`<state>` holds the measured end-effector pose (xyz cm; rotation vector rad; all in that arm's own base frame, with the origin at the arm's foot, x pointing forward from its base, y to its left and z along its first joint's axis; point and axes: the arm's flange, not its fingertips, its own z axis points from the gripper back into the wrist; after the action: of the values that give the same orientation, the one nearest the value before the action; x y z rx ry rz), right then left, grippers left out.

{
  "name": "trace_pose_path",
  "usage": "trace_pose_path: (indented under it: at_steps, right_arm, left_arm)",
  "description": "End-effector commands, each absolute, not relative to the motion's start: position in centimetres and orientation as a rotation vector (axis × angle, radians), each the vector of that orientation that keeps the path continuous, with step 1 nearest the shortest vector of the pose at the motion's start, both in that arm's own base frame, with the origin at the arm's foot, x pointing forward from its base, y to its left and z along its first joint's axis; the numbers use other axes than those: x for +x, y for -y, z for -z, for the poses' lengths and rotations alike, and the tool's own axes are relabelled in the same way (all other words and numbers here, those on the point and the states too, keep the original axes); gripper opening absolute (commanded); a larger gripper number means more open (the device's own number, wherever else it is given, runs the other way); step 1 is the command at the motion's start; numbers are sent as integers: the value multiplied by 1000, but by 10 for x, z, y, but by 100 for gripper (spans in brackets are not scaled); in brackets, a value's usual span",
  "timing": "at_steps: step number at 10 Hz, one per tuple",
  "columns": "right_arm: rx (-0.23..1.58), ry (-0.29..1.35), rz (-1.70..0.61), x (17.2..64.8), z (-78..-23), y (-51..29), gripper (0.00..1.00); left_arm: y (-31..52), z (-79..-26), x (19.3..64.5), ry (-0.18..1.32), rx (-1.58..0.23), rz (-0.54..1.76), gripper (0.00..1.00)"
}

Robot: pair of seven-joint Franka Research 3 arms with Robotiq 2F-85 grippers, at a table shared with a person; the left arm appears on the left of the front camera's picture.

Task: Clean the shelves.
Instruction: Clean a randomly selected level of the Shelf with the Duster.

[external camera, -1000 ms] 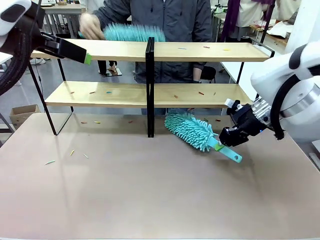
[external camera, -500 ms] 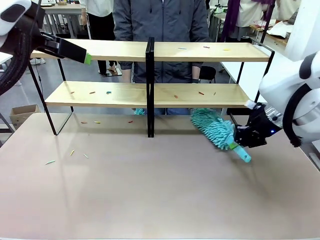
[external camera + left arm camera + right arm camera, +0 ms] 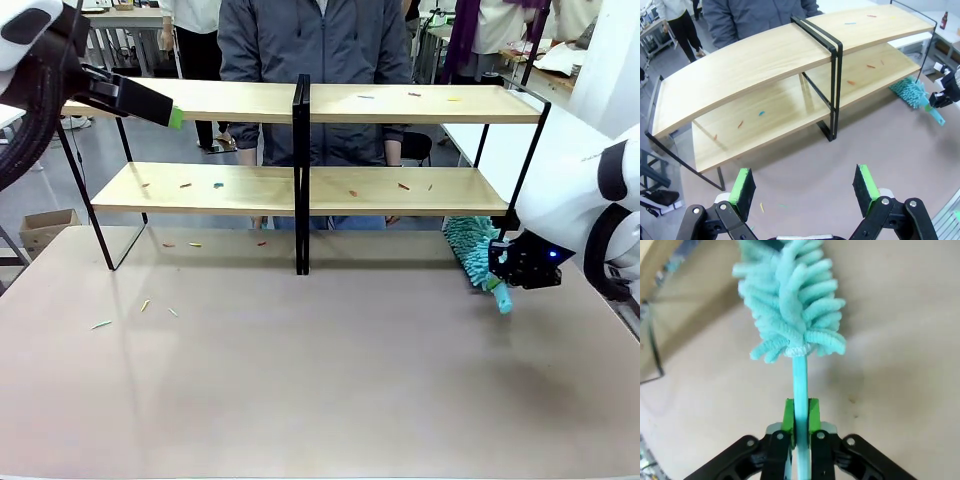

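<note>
The shelves [image 3: 400, 190] are set at the far side of the surface [image 3: 300, 380], with small scraps [image 3: 402, 186] on both levels. A teal duster [image 3: 468, 248] is gripped by its handle in the right jaws beside the shelves' right end; the left jaws are held apart, empty.

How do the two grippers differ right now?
The left gripper is open and empty; the right gripper is shut on the teal duster by its handle. The left hangs at the height of the shelves' top board, left end; the right sits low near the tabletop, right end. Both have green pads.
</note>
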<state>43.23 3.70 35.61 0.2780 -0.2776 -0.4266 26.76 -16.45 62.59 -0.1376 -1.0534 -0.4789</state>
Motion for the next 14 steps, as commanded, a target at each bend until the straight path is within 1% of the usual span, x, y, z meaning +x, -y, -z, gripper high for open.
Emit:
trace_pose_path:
  at_steps: [1,3,5,6,8,9,11,12,13,14]
  right_arm:
    - [283,339,367,404,-366,-46,12]
    - [337,322,322,405,-364,-50,12]
    - [305,343,332,404,-365,-52,12]
    - [337,347,302,404,-365,-54,12]
    - [537,260,159,396,-369,-57,12]
    - [651,172,46,383,-378,-54,12]
    - [713,-4,-108,340,-398,-25,12]
    - [764,-75,-222,308,-411,2,12]
    - [790,-139,-321,278,-422,29,12]
    - [791,-125,-414,247,-435,51,12]
  left_arm:
    - [163,-623,267,1060,-140,480,100]
    - [163,-623,267,1060,-140,480,100]
    - [163,-623,267,1060,-140,480,100]
    - [163,-623,267,1060,-140,480,100]
    - [163,-623,267,1060,-140,480,100]
    - [163,-623,267,1060,-140,480,100]
    - [163,-623,267,1060,-140,480,100]
    - [163,-623,267,1060,-140,480,100]
    - [163,-623,267,1060,-140,480,100]
    - [163,-623,267,1060,-140,480,100]
